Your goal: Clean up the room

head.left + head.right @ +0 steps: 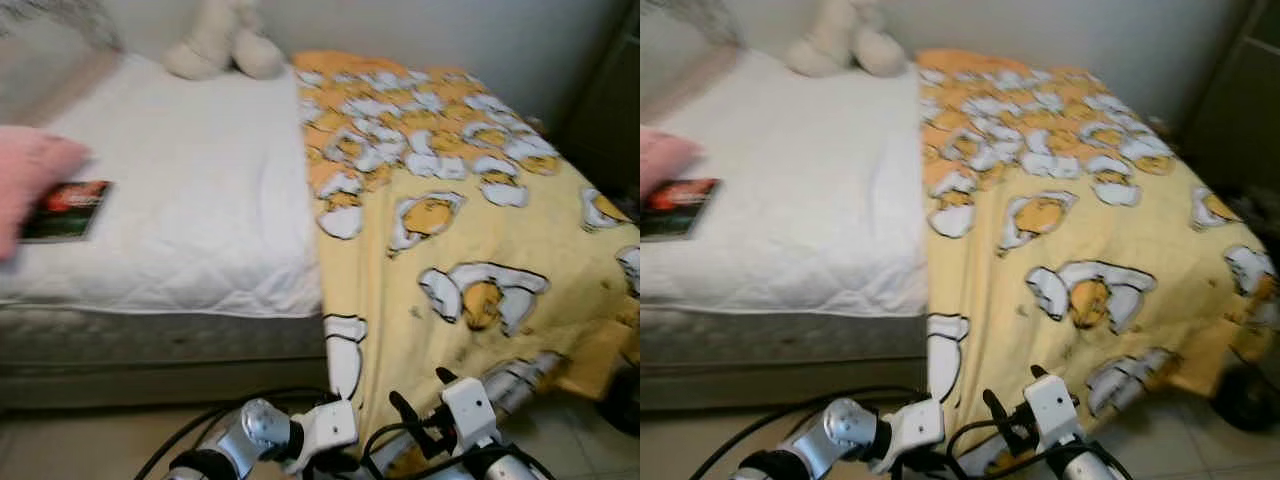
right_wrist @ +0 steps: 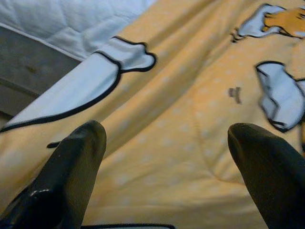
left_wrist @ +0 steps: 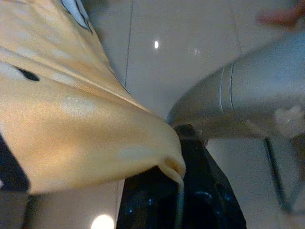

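At the foot of the bed (image 1: 150,290) you are mid-way through straightening the blanket (image 1: 450,230), which covers the right half and hangs to the floor. Your left gripper (image 3: 176,167) pinches its lower hem; your right gripper (image 2: 164,157) hovers spread over the cloth. Next, I judge, you must close the right on the fabric and pull both across the bare sheet. Head views add the book (image 1: 68,208) (beside a pink pillow (image 1: 25,180)); the left wrist alone shows the pinch.

Two silver arms with white wrist housings, looping black cables, glossy black pincer fingers (image 2: 71,167).
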Motion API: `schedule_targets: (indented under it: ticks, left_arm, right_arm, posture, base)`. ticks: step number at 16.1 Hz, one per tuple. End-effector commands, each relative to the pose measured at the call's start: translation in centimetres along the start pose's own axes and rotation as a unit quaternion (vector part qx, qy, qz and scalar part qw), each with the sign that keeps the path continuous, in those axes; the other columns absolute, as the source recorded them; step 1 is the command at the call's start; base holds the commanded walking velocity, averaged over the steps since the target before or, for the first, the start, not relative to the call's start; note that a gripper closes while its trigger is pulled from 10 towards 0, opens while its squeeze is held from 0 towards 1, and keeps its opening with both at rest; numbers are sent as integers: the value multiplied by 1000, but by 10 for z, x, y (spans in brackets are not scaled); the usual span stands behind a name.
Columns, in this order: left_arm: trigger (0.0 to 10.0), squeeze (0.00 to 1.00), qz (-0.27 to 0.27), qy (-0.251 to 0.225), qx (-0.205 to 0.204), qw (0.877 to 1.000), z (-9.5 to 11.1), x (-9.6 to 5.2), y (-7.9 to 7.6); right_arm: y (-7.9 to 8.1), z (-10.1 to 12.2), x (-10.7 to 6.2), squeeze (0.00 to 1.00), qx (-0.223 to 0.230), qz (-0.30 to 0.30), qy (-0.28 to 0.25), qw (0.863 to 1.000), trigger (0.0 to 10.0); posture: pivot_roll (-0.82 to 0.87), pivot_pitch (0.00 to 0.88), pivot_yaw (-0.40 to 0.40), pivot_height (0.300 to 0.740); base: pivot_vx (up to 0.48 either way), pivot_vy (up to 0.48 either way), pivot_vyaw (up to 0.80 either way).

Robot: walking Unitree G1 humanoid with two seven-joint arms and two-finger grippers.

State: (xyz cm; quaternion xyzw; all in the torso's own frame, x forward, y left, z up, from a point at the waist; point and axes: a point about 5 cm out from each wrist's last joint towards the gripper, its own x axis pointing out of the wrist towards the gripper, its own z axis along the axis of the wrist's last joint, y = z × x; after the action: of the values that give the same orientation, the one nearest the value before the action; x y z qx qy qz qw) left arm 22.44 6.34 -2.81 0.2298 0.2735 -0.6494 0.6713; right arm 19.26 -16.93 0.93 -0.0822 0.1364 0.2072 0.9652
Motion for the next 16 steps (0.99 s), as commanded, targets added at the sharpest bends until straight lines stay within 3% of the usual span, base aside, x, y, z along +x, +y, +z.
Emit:
schedule_targets:
  ticks: [1, 3, 4, 5, 6, 7, 8, 9, 10, 11, 12, 13, 15, 16]
  left_arm:
    - [10000, 1000, 19, 46, 19, 999, -12, 2, -5]
    - [10000, 1000, 119, 91, 69, 986, -21, -12, 13]
    - [10000, 1000, 190, 109, 84, 972, -27, -27, 28]
    - [10000, 1000, 245, 115, 58, 961, -38, -50, 39]
    - [10000, 1000, 262, 115, 40, 957, -44, -60, 43]
    - [10000, 1000, 318, 84, -13, 944, -52, -83, 51]
    - [10000, 1000, 386, 19, -99, 917, -56, -108, 61]
    - [10000, 1000, 443, -52, -151, 882, -52, -128, 72]
    - [10000, 1000, 501, -137, -191, 833, -41, -145, 84]
    - [10000, 1000, 537, -188, -203, 797, -27, -153, 92]
    - [10000, 1000, 552, -203, -193, 785, -19, -154, 95]
    - [10000, 0, 566, -250, -191, 762, -2, -154, 99]
    - [10000, 0, 600, -288, -226, 711, 20, -143, 106]
    - [10000, 0, 604, -301, -250, 694, 23, -140, 108]
  right_arm:
    - [-5, 4, 2, 0, -5, -8, -6, 1000, 10000]
    - [-6, 6, 2, 0, -1, -18, -14, 1000, 10000]
    - [-5, 7, 2, 0, 2, -23, -16, 1000, 10000]
    - [-5, 5, 2, 0, 8, -30, -13, 999, 10000]
    - [-5, 4, 2, 0, 14, -34, -10, 999, 10000]
    - [-7, 6, 3, 0, 19, -56, -16, 998, 10000]
    - [-13, 13, 7, 0, 50, -89, -31, 994, 10000]
    - [-21, 24, 13, 0, 75, -119, -51, 989, 10000]
    - [-30, 36, 19, 0, 95, -144, -74, 982, 10000]
    - [-37, 47, 26, 0, 113, -162, -95, 976, 10000]
    - [-40, 52, 29, 0, 116, -168, -102, 974, 10000]
    - [-47, 61, 35, 0, 126, -182, -114, 968, 10000]
    - [-55, 79, 52, 0, 130, -182, -136, 965, 10000]
    - [-54, 86, 58, 0, 130, -176, -146, 965, 10000]
  posture:
    - [-23, 78, -19, 740]
    - [-24, 74, -15, 740]
    - [-19, 65, -6, 740]
    - [-9, 56, 0, 740]
    - [-3, 49, 5, 740]
    - [5, 38, 8, 740]
    - [26, 15, 16, 740]
    - [56, 0, 18, 740]
    - [72, 0, 19, 740]
    - [84, 0, 18, 740]
    - [84, 0, 18, 740]
    - [91, 0, 19, 740]
    - [86, 0, 27, 740]
    - [84, 0, 30, 740]
  base:
    - [0, 0, 0]
    - [0, 0, 0]
    - [0, 0, 0]
    - [0, 0, 0]
    - [0, 0, 0]
    - [0, 0, 0]
    - [0, 0, 0]
    - [0, 0, 0]
    - [0, 0, 0]
    - [0, 0, 0]
    - [0, 0, 0]
    - [0, -439, 587]
    - [0, -424, 525]
    - [277, -390, 488]
